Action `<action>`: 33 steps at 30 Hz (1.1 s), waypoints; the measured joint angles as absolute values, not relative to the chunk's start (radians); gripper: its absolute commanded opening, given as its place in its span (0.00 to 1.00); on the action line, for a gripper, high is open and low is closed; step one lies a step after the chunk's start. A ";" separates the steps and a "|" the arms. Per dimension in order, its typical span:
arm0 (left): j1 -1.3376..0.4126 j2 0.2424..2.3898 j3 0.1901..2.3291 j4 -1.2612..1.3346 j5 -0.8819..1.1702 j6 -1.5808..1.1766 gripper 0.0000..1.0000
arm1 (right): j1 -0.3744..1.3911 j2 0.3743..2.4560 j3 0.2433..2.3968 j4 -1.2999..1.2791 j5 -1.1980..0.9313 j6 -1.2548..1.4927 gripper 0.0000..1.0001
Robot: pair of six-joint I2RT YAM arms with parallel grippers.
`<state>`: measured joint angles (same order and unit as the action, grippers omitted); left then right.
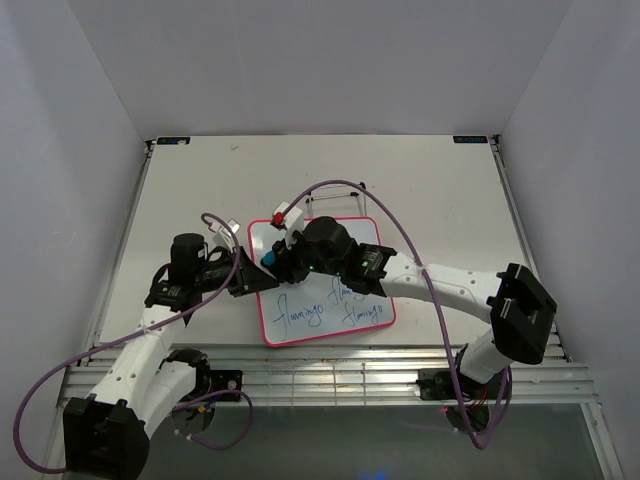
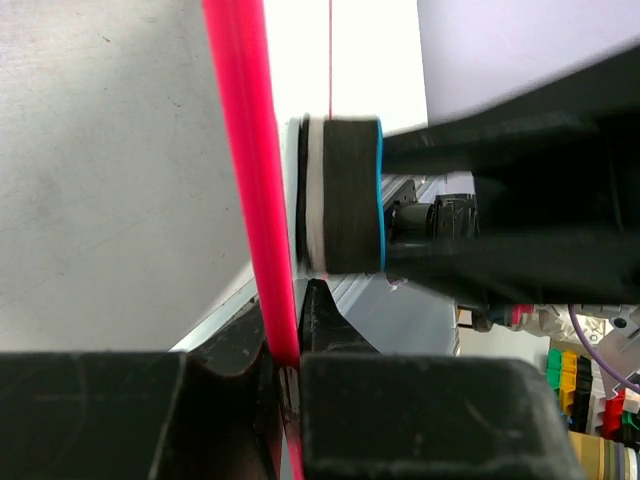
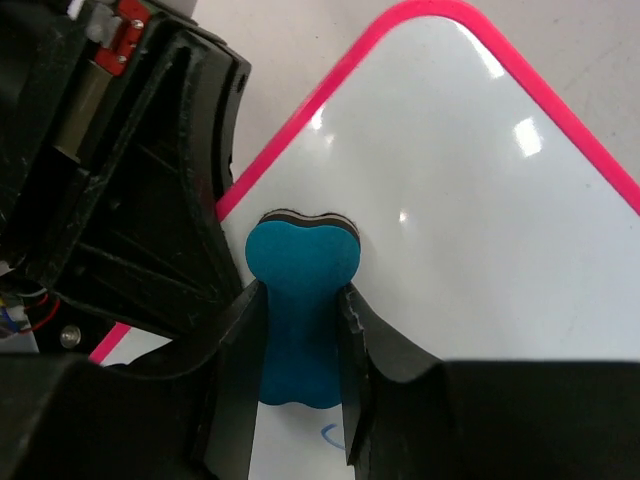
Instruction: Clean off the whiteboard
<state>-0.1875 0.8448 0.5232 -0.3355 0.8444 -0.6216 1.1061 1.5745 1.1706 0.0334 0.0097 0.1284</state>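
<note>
The right gripper (image 3: 300,293) is squeezing the blue eraser (image 3: 300,250) onto the whiteboard (image 1: 300,322), which is propped up at a slant mid-way on the table (image 1: 190,190), toward its near edge. The left gripper (image 2: 286,340) is pinching the board's pink rim. I think wiping is going on, and the blue writing is needing rubbing next.

the top view looks down from above and behind the arm bases over the whole surface (image 1: 200,190). the left wrist view sits edge-on, very near the left rim of the whiteboard (image 2: 245,180). the right wrist view looks closely down on its face, and both show the eraser (image 3: 300,290).
</note>
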 measured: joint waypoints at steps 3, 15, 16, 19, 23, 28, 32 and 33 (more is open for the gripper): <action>-0.189 0.846 0.519 -0.329 0.845 -0.624 0.00 | 1.061 1.528 1.087 0.068 0.012 0.173 0.22; -0.199 0.842 0.519 -0.337 0.852 -0.627 0.00 | 1.100 1.373 0.892 0.025 0.173 0.279 0.21; -0.199 0.842 0.519 -0.342 0.852 -0.627 0.00 | 1.126 1.378 0.897 0.026 0.186 0.282 0.21; -0.196 0.842 0.519 -0.351 0.850 -0.624 0.00 | 1.192 1.404 0.923 0.030 0.221 0.285 0.20; -0.193 0.842 0.518 -0.351 0.847 -0.620 0.00 | 1.200 1.416 0.931 0.034 0.237 0.286 0.20; -0.194 0.843 0.518 -0.325 0.838 -0.620 0.00 | 1.111 1.386 0.873 0.104 0.156 0.303 0.21; -0.195 0.843 0.518 -0.306 0.830 -0.633 0.00 | 0.908 1.361 0.774 0.155 0.075 0.318 0.21; -0.195 0.843 0.518 -0.307 0.827 -0.643 0.00 | 0.847 1.359 0.748 0.164 0.057 0.321 0.21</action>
<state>-0.1947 0.8433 0.5182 -0.3073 0.8272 -0.6426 0.8467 1.3590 0.7483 0.1638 0.0574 0.3214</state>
